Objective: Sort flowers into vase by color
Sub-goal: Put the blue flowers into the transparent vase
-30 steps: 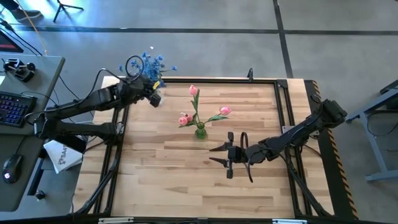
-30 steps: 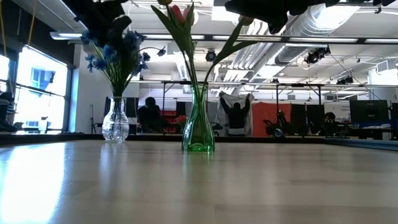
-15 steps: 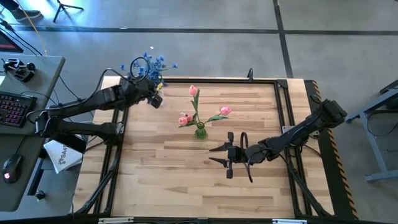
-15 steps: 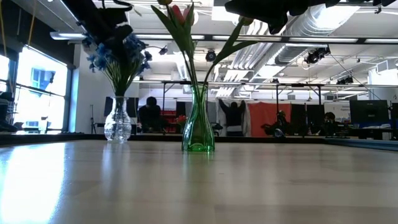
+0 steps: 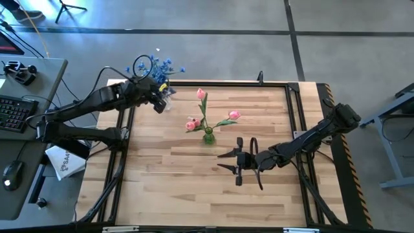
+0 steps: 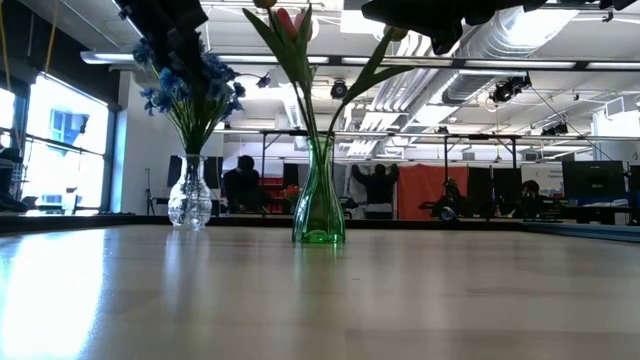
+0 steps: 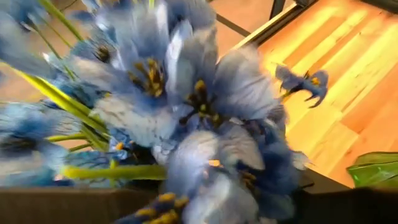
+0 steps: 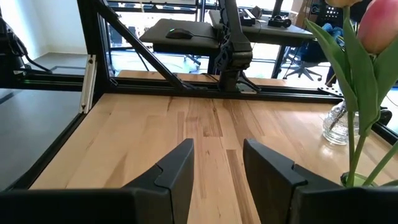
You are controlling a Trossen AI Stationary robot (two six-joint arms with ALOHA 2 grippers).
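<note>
The blue flowers point(image 6: 187, 85) stand in the clear vase point(image 6: 189, 202) at the far left corner of the worktop point(image 5: 194, 181), and the pink tulips point(image 5: 202, 116) stand in the green vase point(image 6: 319, 205) near the middle, so each colour has its own vase. The left gripper point(image 5: 157, 98) sits right at the blue spray, its wrist camera filled with blossoms; its own jaws are hidden there, so I cannot tell whether they are spread or pinching a stem. The right gripper point(image 8: 217, 165) hangs well above bare wood just beside the green vase, jaws parted and holding nothing. No loose stems show anywhere on the worktop, so the sorting looks essentially done, and the step in hand appears to be letting go of the last blue stem. The next move, by my reckoning, calls for the left arm to lift straight clear of the blossoms without snagging them or tipping the clear vase, which stands close to the worktop's edge.
</note>
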